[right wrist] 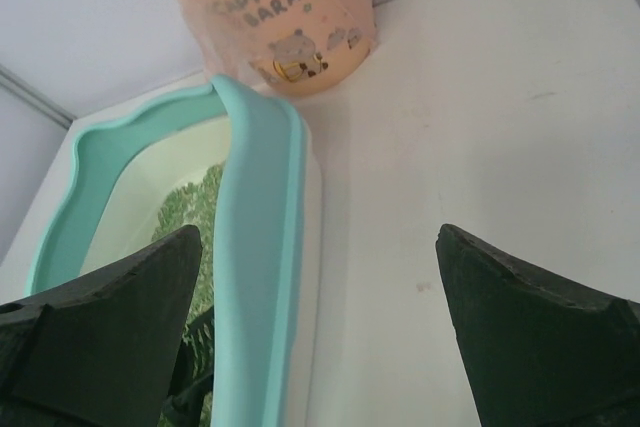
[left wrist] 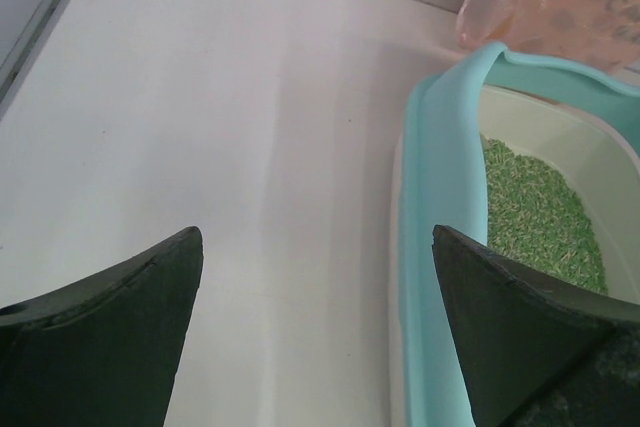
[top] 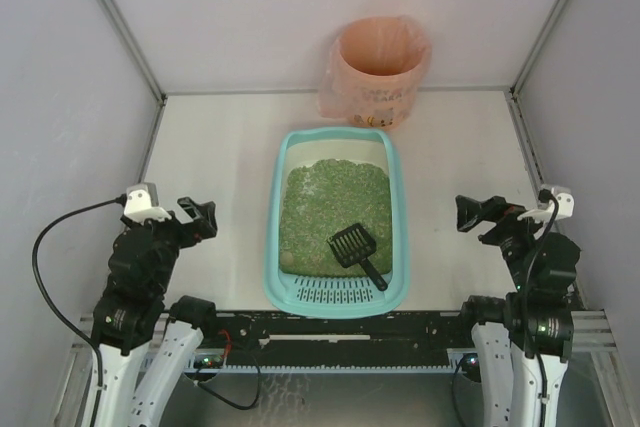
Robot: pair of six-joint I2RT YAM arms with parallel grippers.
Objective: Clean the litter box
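At the near edge of the table (top: 210,147), two arms are seen, one on each side. The left gripper (top: 197,217) is held up over the table, to the left of the litter box (top: 272,247) and apart from it. Its fingers (left wrist: 120,327) are spread wide and nothing is held between them. The right gripper (top: 470,212) is held up on the other side, to the right of the box, and is also apart from it. Its fingers (right wrist: 110,327) are spread wide too, and nothing is held.

The litter box is set in the middle of the table, between the two grippers, with its long sides running from near to far. The grate (top: 340,294) is at the near end. Just past the grate, a black scoop (top: 352,247) is laid on the litter (top: 330,197), toward the right side. Its handle is pointed at the near right corner. The litter is green and grainy, and most of the box floor is covered by it.

Behind the box, a round bin (top: 380,67) is stood at the back of the table. It is lined with a pink bag (top: 335,87). Small pictures and letters are printed on its side. Whether the bin is touched by the box cannot be told.
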